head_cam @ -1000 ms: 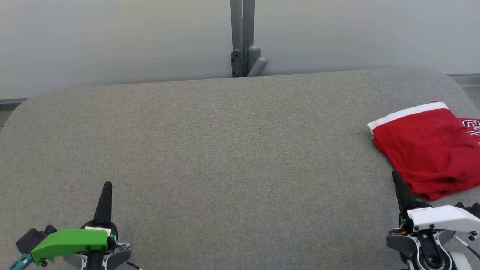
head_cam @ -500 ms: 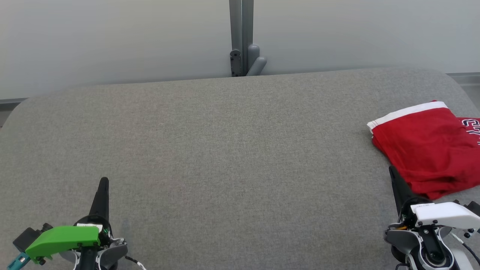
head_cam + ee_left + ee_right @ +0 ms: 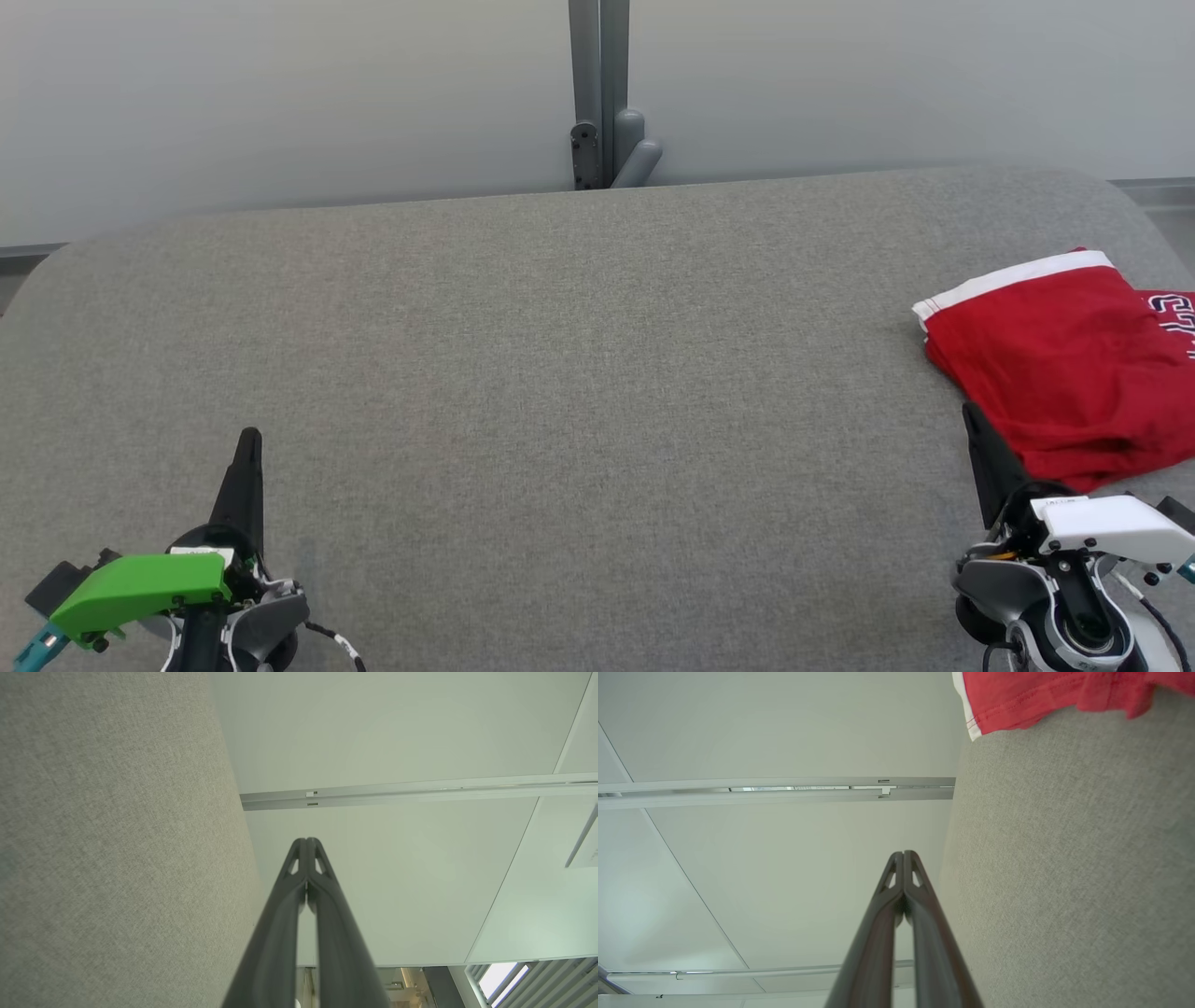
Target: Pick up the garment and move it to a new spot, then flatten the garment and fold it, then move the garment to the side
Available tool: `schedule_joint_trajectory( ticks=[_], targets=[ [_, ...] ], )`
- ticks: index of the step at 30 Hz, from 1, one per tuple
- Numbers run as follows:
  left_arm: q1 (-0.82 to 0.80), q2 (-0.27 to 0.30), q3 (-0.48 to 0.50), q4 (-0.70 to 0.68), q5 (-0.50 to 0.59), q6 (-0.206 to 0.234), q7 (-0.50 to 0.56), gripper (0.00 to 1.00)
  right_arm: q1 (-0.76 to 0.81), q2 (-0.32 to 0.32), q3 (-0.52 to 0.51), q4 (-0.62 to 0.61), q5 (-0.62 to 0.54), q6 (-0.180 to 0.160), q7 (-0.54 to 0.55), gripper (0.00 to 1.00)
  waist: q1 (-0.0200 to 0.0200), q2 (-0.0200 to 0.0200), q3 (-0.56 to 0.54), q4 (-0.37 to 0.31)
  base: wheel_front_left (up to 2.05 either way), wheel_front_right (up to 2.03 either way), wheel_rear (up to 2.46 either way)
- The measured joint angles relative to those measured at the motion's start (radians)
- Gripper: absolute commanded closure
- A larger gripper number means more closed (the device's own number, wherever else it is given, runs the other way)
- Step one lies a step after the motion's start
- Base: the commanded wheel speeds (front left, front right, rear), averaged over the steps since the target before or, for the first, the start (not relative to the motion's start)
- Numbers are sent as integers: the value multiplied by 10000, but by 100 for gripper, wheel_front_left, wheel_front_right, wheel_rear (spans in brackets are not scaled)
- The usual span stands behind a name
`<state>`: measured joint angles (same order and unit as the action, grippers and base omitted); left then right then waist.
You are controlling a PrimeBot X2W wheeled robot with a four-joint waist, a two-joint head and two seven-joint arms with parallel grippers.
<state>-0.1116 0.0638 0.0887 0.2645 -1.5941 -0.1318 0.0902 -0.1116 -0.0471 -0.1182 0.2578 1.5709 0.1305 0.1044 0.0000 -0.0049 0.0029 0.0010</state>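
The garment (image 3: 1064, 364) is red with a white band and lies folded at the right edge of the grey cloth-covered table (image 3: 560, 373); part of it runs off the head view's right side. Its red hem (image 3: 1041, 695) also shows at the top of the right wrist view. My right gripper (image 3: 969, 413) is shut and empty, its tip just left of the garment's near corner. At the lower left my left gripper (image 3: 249, 439) is shut and empty, far from the garment. Both wrist views show the fingertips pressed together, left (image 3: 307, 841) and right (image 3: 903, 854).
A pale wall runs behind the table, with a grey upright post and bracket (image 3: 602, 103) at its middle. The table's far corners are rounded.
Both grippers have slid a little toward the upper-left of the head view. The garment has not moved.
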Motion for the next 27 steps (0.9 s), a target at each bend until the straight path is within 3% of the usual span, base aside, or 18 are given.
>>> schedule_joint_trajectory(
  ticks=[27],
  targets=[
    [-62,-42,98,-10,-313,0,138,100,-81,-4,15,12,372,0,98,100,0,-1,7,-10,0,0,0]
  ],
)
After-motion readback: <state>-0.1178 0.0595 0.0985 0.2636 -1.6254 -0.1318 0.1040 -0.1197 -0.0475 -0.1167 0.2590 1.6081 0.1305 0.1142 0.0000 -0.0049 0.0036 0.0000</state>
